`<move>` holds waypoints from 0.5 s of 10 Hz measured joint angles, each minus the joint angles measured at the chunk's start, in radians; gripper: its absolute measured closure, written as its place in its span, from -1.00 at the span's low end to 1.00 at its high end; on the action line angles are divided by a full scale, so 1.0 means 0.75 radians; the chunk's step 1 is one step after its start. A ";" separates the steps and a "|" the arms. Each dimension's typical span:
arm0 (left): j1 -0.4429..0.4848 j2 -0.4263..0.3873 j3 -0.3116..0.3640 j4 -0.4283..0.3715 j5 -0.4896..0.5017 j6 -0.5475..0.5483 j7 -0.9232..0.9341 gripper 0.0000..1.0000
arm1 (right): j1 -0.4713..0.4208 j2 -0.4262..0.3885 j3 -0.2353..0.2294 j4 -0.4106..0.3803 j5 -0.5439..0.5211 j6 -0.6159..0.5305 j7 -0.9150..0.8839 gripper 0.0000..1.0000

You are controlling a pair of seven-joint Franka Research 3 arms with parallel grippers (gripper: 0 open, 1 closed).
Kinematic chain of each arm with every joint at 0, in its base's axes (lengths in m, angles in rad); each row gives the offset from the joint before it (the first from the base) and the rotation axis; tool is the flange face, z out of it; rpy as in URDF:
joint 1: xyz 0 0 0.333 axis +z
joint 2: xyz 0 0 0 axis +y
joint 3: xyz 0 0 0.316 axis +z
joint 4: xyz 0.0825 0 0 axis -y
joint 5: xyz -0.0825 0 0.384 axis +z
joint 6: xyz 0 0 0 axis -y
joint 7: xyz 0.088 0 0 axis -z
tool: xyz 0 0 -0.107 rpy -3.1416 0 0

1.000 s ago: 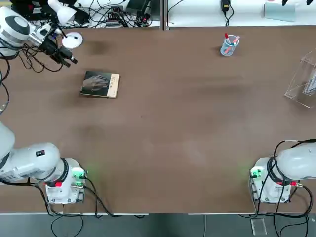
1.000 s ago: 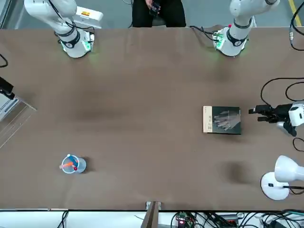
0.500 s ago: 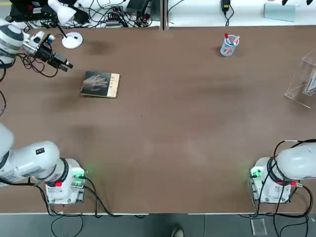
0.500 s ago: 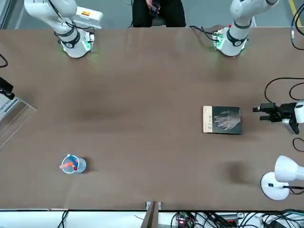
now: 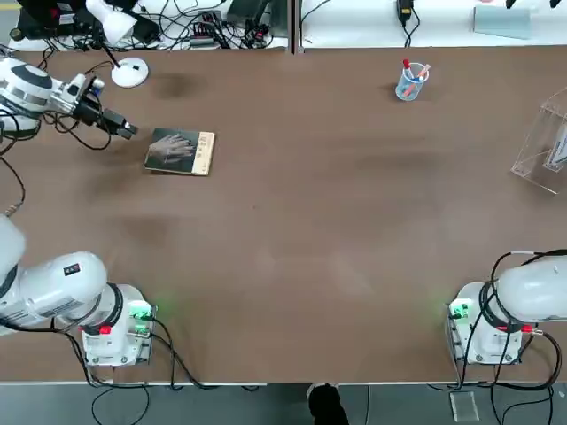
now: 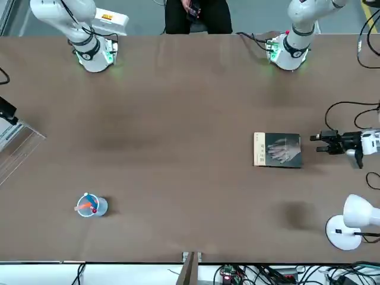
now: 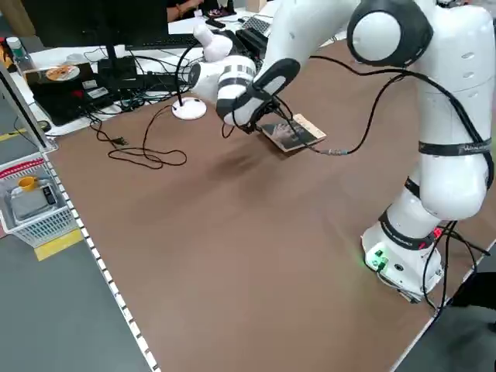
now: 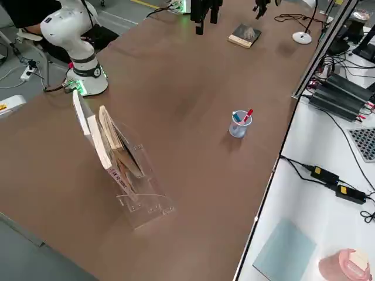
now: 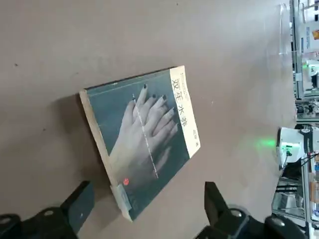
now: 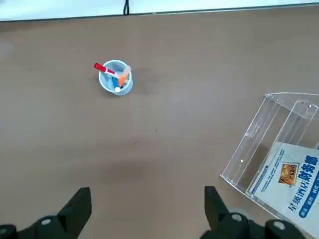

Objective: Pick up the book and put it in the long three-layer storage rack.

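The book lies flat near the table's far left, dark cover with a pale hand facing up and its tan strip on the right. My left gripper hangs open just left of the book's far-left corner, without touching it. In the left wrist view the book fills the middle, one corner reaching down between the two spread fingers. The clear storage rack stands at the table's right edge with printed booklets in it. My right gripper is open and empty, high above the table near the rack.
A clear pen cup with red and orange pens stands at the far right-centre. A white desk lamp and loose cables sit at the far left corner behind the left gripper. A person is at the table's near side.
The left gripper has swung nearer the robot and toward the book, and its tips now sit close to the book's left edge. The book and the right arm have not moved.
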State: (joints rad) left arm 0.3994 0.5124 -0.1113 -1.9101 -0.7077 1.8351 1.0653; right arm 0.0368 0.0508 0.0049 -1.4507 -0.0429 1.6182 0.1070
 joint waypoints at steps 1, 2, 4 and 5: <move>0.000 0.008 0.000 0.003 -0.001 0.000 0.001 -0.90 | 0.000 0.000 0.000 0.000 0.000 0.007 0.000 -1.00; 0.000 0.016 -0.001 0.010 -0.001 0.000 0.001 -0.90 | 0.000 0.000 0.000 0.000 0.000 0.012 0.000 -1.00; 0.000 0.046 -0.001 0.036 -0.004 0.000 0.001 -0.85 | 0.000 0.000 0.000 0.000 0.000 0.016 0.000 -1.00; 0.000 0.065 -0.001 0.052 -0.008 0.000 0.001 -0.84 | 0.000 0.000 0.000 0.000 0.000 0.017 0.000 -1.00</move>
State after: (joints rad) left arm 0.3992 0.5613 -0.1123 -1.8713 -0.7138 1.8351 1.0663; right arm 0.0368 0.0508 0.0047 -1.4507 -0.0429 1.6310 0.1070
